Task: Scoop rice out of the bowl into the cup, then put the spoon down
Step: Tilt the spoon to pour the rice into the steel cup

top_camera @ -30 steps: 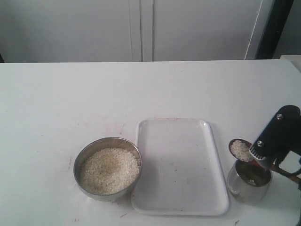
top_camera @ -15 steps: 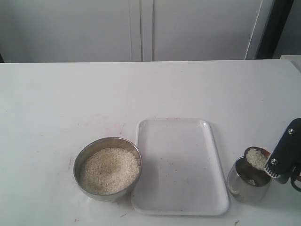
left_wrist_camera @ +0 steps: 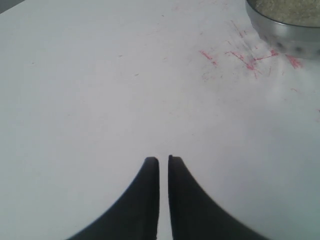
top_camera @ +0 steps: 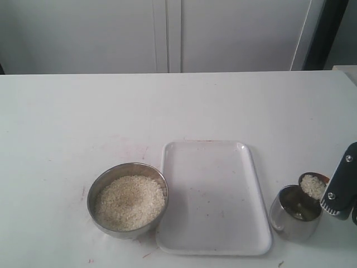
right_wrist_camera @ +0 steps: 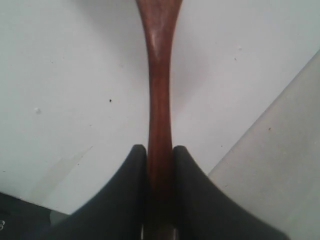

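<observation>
Spoon [right_wrist_camera: 159, 100] shifted right above cup [top_camera: 293, 219] rim | 1 bowl [top_camera: 129, 164] | 1 tray [top_camera: 212, 195]

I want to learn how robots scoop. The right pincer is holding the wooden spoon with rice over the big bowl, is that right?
Not quite. The right pincer does hold the wooden spoon with rice on it, but the exterior view shows it over the small shiny cup, not the big bowl.

Left end effector [left_wrist_camera: 163, 161] black, tapered curved fingers [left_wrist_camera: 144, 200], right arm [top_camera: 342, 185] black (silver screws)
</observation>
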Robot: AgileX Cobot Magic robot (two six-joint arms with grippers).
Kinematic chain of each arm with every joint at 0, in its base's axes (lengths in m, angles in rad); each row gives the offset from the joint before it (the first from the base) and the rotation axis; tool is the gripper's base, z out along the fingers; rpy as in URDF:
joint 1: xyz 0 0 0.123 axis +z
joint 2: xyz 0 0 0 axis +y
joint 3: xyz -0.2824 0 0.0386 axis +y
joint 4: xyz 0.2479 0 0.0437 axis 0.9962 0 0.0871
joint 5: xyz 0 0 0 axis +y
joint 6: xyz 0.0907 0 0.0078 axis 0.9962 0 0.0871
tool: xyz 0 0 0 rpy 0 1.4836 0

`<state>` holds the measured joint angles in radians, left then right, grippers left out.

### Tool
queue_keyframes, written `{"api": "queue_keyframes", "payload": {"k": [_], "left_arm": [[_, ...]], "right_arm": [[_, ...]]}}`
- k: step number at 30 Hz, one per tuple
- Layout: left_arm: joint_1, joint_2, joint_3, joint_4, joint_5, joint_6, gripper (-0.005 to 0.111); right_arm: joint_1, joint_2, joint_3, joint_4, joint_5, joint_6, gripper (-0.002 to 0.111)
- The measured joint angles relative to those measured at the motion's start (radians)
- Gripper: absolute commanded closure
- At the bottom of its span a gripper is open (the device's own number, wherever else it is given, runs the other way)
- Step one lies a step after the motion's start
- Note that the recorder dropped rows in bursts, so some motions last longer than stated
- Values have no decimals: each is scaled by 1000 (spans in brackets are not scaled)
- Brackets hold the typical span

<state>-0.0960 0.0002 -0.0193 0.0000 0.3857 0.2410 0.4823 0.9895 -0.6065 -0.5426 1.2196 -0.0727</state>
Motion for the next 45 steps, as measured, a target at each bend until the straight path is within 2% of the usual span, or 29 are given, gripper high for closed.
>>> {"api": "queue_keyframes", "payload": {"k": [45], "left_arm": [[0,0,0,0,0,0,92]], "right_arm": [[0,126,0,-167,0,-112,108]]}}
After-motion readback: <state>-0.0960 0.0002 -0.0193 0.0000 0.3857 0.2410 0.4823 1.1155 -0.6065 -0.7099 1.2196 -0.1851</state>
